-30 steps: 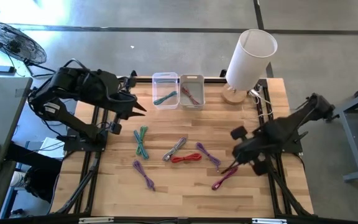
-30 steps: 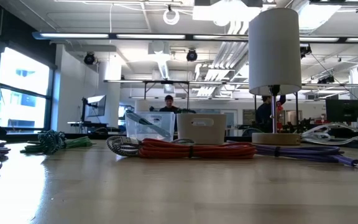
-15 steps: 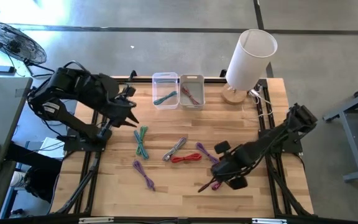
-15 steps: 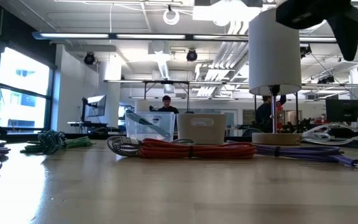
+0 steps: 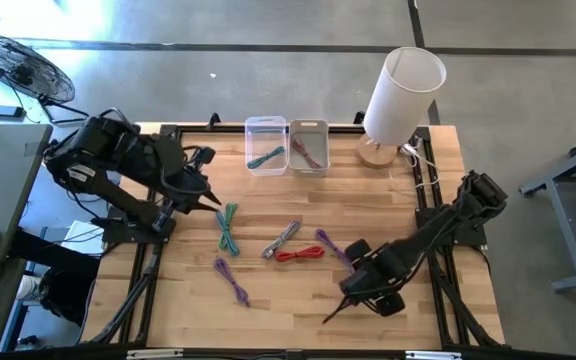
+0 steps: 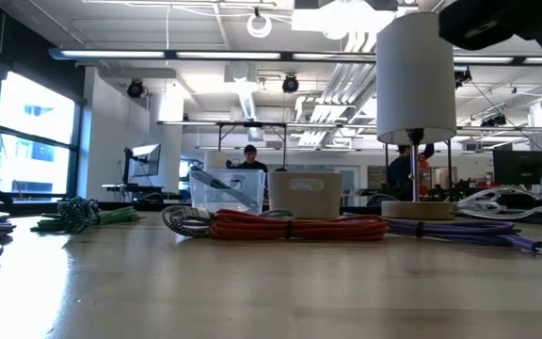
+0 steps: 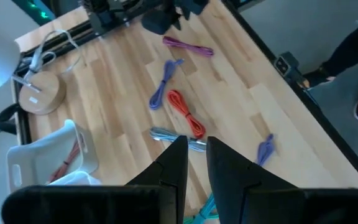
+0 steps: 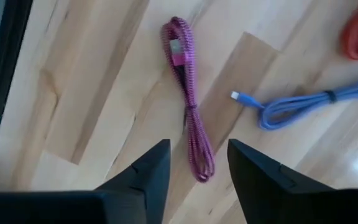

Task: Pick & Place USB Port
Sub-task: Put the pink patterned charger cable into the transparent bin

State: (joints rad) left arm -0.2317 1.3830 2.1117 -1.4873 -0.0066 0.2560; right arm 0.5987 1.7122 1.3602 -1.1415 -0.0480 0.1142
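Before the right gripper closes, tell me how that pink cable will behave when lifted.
The pink cable is a thin braided cord folded into a loose bundle, so it will probably sag and dangle. It looks light. The open right gripper hovers over one end, so the plug end may swing.

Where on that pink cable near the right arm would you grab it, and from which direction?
Probably the pink cable at its pinched middle, from straight above with the right gripper astride it. The bundle lies flat and narrows there, so the open fingers should fit around both strands.
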